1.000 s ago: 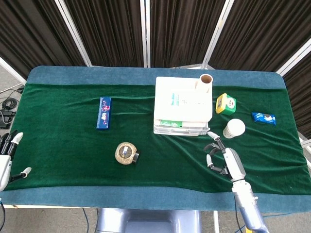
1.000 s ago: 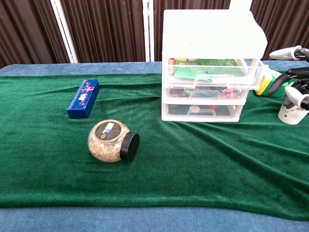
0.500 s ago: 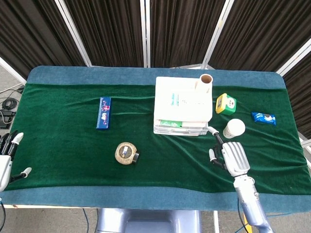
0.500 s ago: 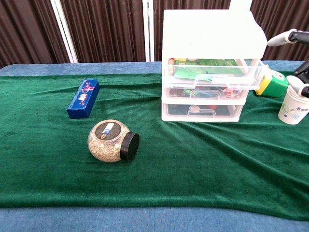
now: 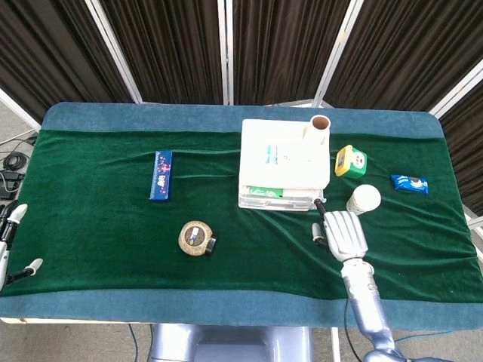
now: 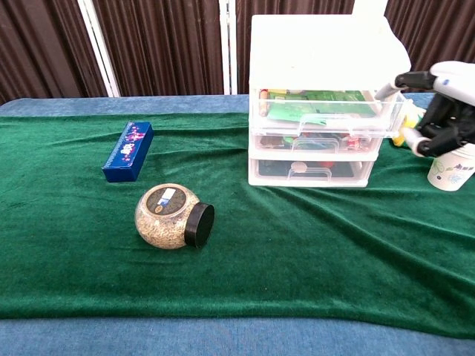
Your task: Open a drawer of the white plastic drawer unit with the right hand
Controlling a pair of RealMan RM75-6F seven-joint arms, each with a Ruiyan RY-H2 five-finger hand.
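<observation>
Right hand (image 6: 444, 104) beside drawer unit (image 6: 323, 104), fingers curled, holding nothing | top drawer (image 6: 330, 113) juts out | left hand (image 5: 7, 237) open at table edge

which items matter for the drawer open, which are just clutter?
Job: white plastic drawer unit, top drawer already pulled out; right robot hand beside it.
Clutter: jar, blue box, paper cup, yellow-green timer, blue packet, cardboard tube.

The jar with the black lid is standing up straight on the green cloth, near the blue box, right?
Not quite. The jar is near the blue box on the green cloth, but it is not standing up. It lies on its side, with its black lid pointing sideways. The chest view shows this best.
</observation>
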